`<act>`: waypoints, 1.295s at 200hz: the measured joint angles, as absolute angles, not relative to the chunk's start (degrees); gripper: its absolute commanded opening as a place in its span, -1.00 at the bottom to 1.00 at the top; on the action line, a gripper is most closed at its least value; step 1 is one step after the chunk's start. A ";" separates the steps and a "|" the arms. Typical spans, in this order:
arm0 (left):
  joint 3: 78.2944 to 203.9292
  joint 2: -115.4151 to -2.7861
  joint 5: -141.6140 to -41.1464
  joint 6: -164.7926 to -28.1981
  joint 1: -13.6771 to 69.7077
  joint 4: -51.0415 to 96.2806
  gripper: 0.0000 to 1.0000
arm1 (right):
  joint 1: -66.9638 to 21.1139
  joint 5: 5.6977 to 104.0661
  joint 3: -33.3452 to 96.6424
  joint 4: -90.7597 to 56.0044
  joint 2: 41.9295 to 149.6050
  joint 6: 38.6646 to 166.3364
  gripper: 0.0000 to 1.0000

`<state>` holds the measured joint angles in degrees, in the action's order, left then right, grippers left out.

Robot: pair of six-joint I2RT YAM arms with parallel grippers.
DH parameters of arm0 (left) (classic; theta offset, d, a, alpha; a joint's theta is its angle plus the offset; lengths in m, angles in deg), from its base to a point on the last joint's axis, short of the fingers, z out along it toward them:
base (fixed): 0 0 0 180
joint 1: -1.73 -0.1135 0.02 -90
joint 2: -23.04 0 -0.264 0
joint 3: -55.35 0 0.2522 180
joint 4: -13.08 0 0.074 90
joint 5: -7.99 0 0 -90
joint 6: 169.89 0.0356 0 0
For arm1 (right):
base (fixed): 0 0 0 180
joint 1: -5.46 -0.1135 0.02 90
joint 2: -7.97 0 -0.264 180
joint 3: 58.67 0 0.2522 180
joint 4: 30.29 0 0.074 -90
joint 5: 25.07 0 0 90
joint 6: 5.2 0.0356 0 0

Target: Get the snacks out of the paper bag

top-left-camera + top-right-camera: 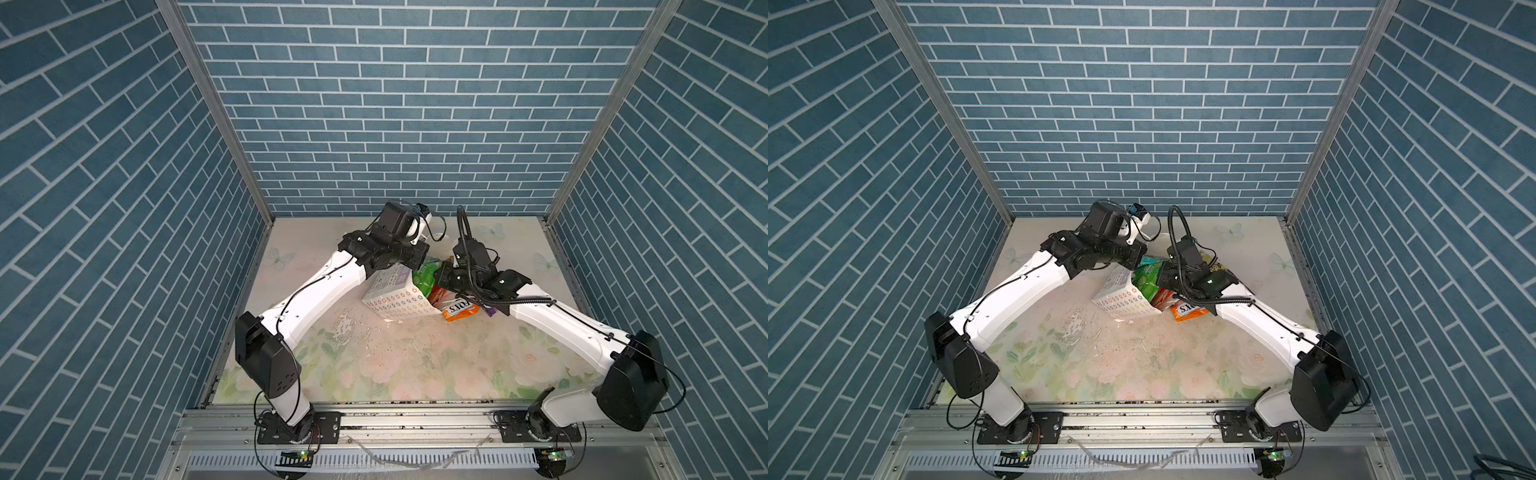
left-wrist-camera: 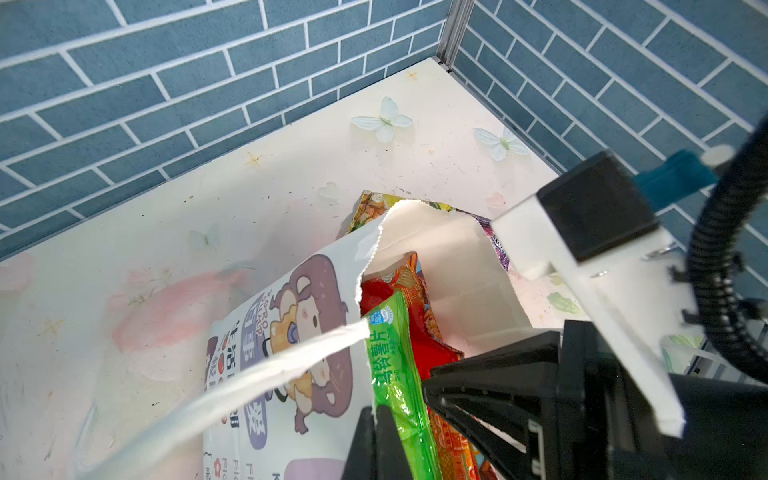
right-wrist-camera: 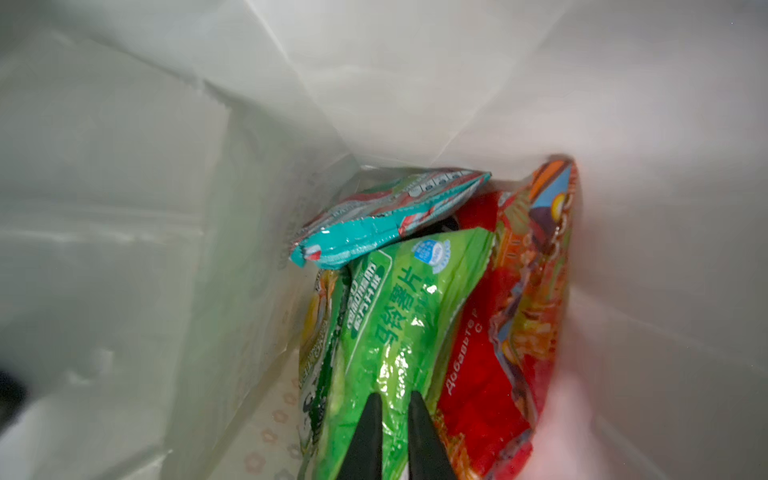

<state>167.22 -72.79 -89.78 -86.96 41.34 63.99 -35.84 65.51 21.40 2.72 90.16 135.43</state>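
Note:
The white paper bag (image 1: 399,301) (image 1: 1121,299) lies on its side, mouth to the right, with its cartoon face (image 2: 307,316) up. My left gripper (image 2: 380,409) is shut on the bag's rim beside the cord handle (image 2: 249,374). My right gripper (image 3: 395,399) reaches into the mouth, its fingers a little apart over the bright green packet (image 3: 399,316) (image 1: 424,279). Beside that one, inside the bag, lie a red packet (image 3: 478,374) and a teal packet (image 3: 374,224). An orange FOX'S packet (image 1: 459,311) and a purple one (image 1: 490,311) lie on the table outside.
A yellow packet (image 2: 374,203) lies behind the bag's mouth. Blue brick walls close the floral table (image 1: 415,365) on three sides, and a metal rail (image 1: 415,419) runs along the front. The right arm's camera mount (image 2: 590,216) hangs close over the bag.

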 measured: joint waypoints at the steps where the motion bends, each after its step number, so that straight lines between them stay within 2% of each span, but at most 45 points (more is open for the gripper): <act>1: 167.22 -72.79 -89.78 -86.96 41.34 63.99 -1.00 | -35.84 65.49 21.44 2.78 90.18 135.41 -0.64; 22: 167.22 -72.81 -89.78 -86.96 41.34 63.96 -1.00 | -35.84 64.79 22.43 4.58 91.27 135.28 -0.54; 112: 167.22 -72.81 -89.78 -86.94 41.34 63.90 -1.00 | -35.84 63.81 24.87 9.01 95.01 135.26 -0.53; 127: 167.22 -72.79 -89.78 -86.92 41.34 63.90 -1.00 | -35.84 63.48 25.57 9.03 95.84 135.24 -0.60; 163: 167.19 -72.79 -89.76 -86.92 41.34 63.90 -1.00 | -35.84 63.02 25.95 8.77 96.17 134.73 -1.00; 259: 166.78 -72.27 -89.12 -86.52 40.95 63.88 -1.00 | -35.84 63.55 25.97 7.79 95.30 132.37 -1.00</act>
